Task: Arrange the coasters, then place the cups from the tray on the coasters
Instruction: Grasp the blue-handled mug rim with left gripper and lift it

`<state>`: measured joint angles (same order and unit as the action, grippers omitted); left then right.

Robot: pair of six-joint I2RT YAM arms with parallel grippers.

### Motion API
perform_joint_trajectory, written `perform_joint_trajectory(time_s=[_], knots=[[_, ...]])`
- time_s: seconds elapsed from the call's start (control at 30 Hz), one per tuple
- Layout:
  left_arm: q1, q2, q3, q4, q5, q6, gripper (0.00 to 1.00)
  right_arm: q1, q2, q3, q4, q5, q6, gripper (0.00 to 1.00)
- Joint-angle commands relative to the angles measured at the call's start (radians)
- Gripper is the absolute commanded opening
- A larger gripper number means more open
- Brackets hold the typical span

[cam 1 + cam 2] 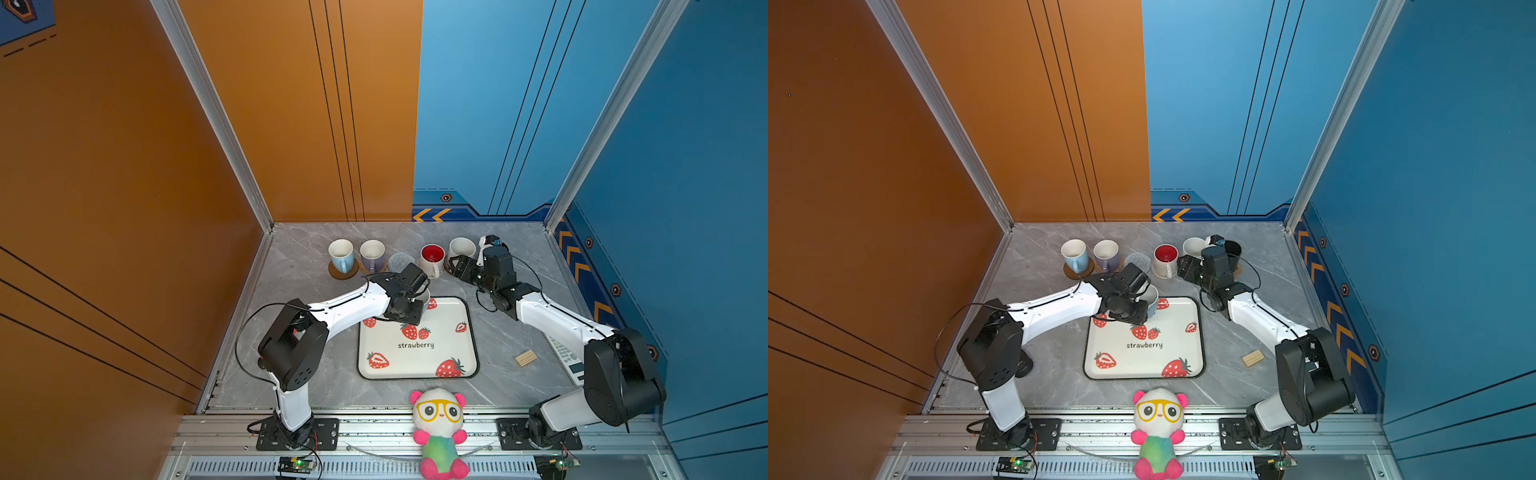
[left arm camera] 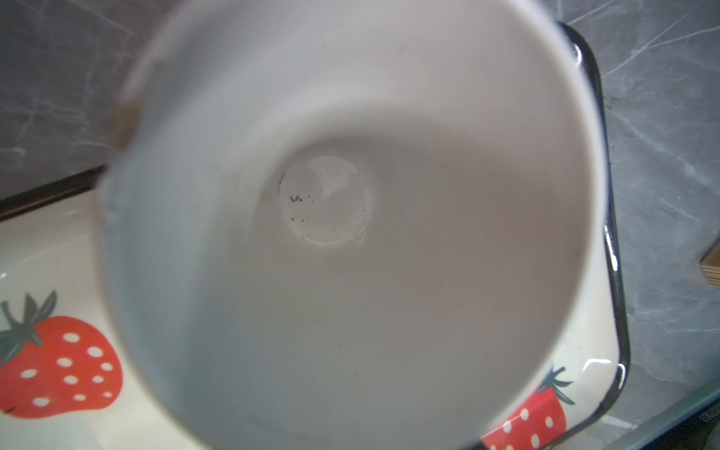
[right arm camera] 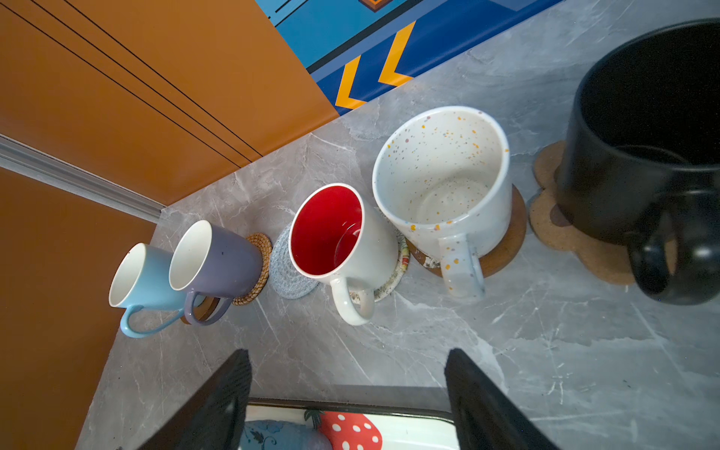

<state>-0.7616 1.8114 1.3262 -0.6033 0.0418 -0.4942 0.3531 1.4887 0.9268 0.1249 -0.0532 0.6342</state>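
Along the back stand a light blue cup (image 1: 341, 253) on a brown disc, a lavender cup (image 1: 372, 254) on rattan, a bare grey-blue coaster (image 1: 400, 262), a red-inside cup (image 1: 432, 255), a speckled cup (image 3: 440, 175) and a black cup (image 3: 643, 156) on a paw-print coaster (image 3: 576, 241). My left gripper (image 1: 1142, 299) sits over another light blue cup (image 1: 1152, 297) at the back edge of the tray (image 1: 415, 361). That cup's inside (image 2: 323, 233) fills the left wrist view and hides the fingers. My right gripper (image 3: 348, 352) hangs open and empty before the red-inside and speckled cups.
A wooden block (image 1: 525, 358) and a remote (image 1: 567, 357) lie right of the tray, near the right arm. A plush panda (image 1: 440, 424) sits at the front edge. Orange and blue walls close in the back and sides.
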Motion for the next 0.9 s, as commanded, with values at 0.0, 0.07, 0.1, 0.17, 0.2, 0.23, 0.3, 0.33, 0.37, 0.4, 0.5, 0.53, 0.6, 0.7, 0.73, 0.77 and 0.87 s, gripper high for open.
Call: perform_joint_trajectory(time_s=[0.0, 0.07, 0.1, 0.17, 0.2, 0.23, 0.3, 0.33, 0.37, 0.4, 0.5, 0.53, 0.6, 0.7, 0.73, 0.77, 0.87], knots=[[-0.008, 0.009, 0.027, -0.039, -0.049, 0.004, 0.41, -0.005, 0.014, 0.029, 0.007, -0.019, 0.015, 0.77], [-0.012, 0.015, 0.032, -0.039, -0.049, 0.007, 0.38, -0.004, 0.015, 0.031, 0.007, -0.020, 0.013, 0.77], [-0.014, 0.018, 0.034, -0.039, -0.048, 0.009, 0.37, -0.004, 0.018, 0.032, 0.007, -0.022, 0.014, 0.77], [-0.019, 0.027, 0.040, -0.042, -0.048, 0.013, 0.36, -0.004, 0.019, 0.031, 0.007, -0.024, 0.014, 0.77], [-0.020, 0.029, 0.042, -0.042, -0.048, 0.014, 0.36, -0.004, 0.018, 0.032, 0.006, -0.024, 0.013, 0.77], [-0.023, 0.032, 0.045, -0.043, -0.048, 0.016, 0.36, -0.006, 0.019, 0.033, 0.006, -0.024, 0.014, 0.77], [-0.025, 0.035, 0.048, -0.043, -0.051, 0.020, 0.36, -0.006, 0.021, 0.034, 0.007, -0.027, 0.013, 0.77], [-0.026, 0.036, 0.050, -0.044, -0.053, 0.021, 0.37, -0.006, 0.022, 0.032, 0.006, -0.027, 0.014, 0.77], [-0.027, 0.037, 0.052, -0.045, -0.054, 0.022, 0.37, -0.006, 0.023, 0.033, 0.006, -0.027, 0.015, 0.77], [-0.027, 0.037, 0.053, -0.049, -0.056, 0.023, 0.37, -0.006, 0.023, 0.035, 0.006, -0.028, 0.015, 0.77], [-0.028, 0.040, 0.055, -0.053, -0.062, 0.025, 0.37, -0.007, 0.025, 0.035, 0.007, -0.033, 0.018, 0.77], [-0.028, 0.042, 0.056, -0.053, -0.062, 0.025, 0.36, -0.008, 0.025, 0.035, 0.007, -0.035, 0.017, 0.77], [-0.030, 0.046, 0.059, -0.053, -0.063, 0.026, 0.36, -0.008, 0.028, 0.036, 0.007, -0.037, 0.019, 0.77], [-0.034, 0.060, 0.069, -0.054, -0.058, 0.028, 0.35, -0.008, 0.030, 0.038, 0.007, -0.041, 0.019, 0.77], [-0.035, 0.067, 0.071, -0.056, -0.056, 0.030, 0.34, -0.009, 0.029, 0.039, 0.007, -0.043, 0.019, 0.77], [-0.035, 0.071, 0.075, -0.060, -0.056, 0.029, 0.33, -0.009, 0.031, 0.038, 0.007, -0.045, 0.020, 0.77], [-0.036, 0.082, 0.081, -0.069, -0.057, 0.029, 0.30, -0.011, 0.035, 0.041, 0.007, -0.046, 0.022, 0.77]])
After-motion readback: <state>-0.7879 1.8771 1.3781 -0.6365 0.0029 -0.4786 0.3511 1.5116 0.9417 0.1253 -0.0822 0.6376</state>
